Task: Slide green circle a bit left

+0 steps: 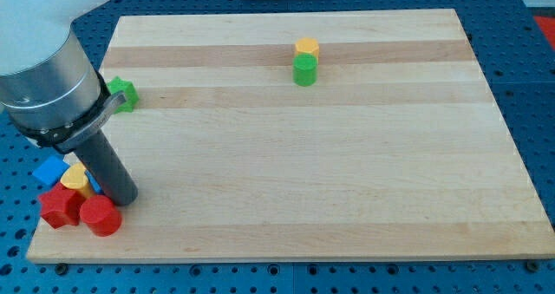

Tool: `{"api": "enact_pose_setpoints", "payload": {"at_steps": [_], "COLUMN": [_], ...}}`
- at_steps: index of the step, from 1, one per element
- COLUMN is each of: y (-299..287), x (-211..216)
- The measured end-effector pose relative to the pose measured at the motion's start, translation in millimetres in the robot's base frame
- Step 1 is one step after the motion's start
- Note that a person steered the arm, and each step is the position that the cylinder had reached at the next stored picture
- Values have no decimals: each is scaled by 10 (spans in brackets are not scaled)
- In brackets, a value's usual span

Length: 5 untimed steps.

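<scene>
Centrally, toward the view's top, the green circle (304, 69) stands on the wooden surface (347, 173), a short cylinder with its round face up. Its axis runs vertically, so it points in no particular direction across the board; no long axis along the surface can be made out. Touching it on the side toward the view's top is a yellow block (307, 47), apparently hexagonal or round, though the shape is not certain.

At the view's left edge, partly hidden behind the arm, lies a green block (125, 93) of irregular, star-like outline.

Near the view's bottom left corner a cluster of blocks sits together: a blue block (49, 171) at the cluster's left, a yellow block at the cluster (75, 178) just beside it, a red block (60, 206) of angular outline below these, and a red cylinder (101, 215) touching that red block on its right.

The arm enters from the view's top left and ends in a dark rod. My tip (124, 199) rests at the cluster's right side, just beside the red cylinder and the yellow block at the cluster, and well apart from the green circle, which lies far toward the view's upper right of it.

No pincer is fitted to this arm, so no open or closed state applies.
</scene>
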State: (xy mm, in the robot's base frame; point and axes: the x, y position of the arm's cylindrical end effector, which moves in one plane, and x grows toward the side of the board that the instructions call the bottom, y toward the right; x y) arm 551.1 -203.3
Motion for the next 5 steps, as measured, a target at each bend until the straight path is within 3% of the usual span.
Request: {"api": "enact_pose_setpoints", "payload": {"at_steps": [2,4,5], "y": [1016,2655,3128], "x": [-227,-1131,-1657]}}
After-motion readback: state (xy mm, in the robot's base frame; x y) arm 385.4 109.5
